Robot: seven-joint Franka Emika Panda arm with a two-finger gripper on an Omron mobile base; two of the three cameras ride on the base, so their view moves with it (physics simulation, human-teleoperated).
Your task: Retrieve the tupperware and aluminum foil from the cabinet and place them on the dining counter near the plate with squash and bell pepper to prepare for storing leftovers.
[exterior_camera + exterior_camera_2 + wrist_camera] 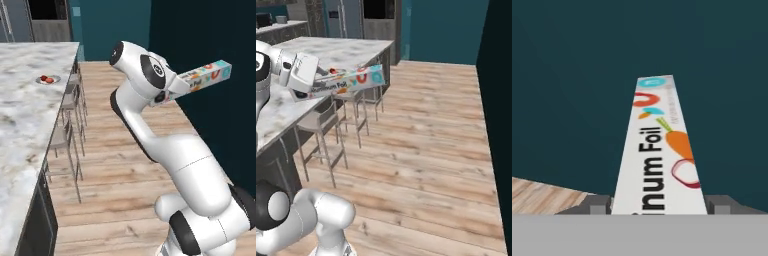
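Claw [659, 205] pinching the aluminum foil [659, 150] by one end, tips on both sides of carton; I see it held up in air, w/ free end poking out twd dark teal wall [572, 75]. Wood floor [426, 150] below. Dining counter [25, 110] off to left w/ stools [67, 135]; plate [48, 79] far down it, red food on top.

Bar stools [67, 137] stand in a row below and to the side of the gripper, along the island's edge. A wooden floor [426, 150] spreads beneath it. A dark teal wall [587, 75] rises straight ahead. Tall grey cupboards [351, 20] stand far off.
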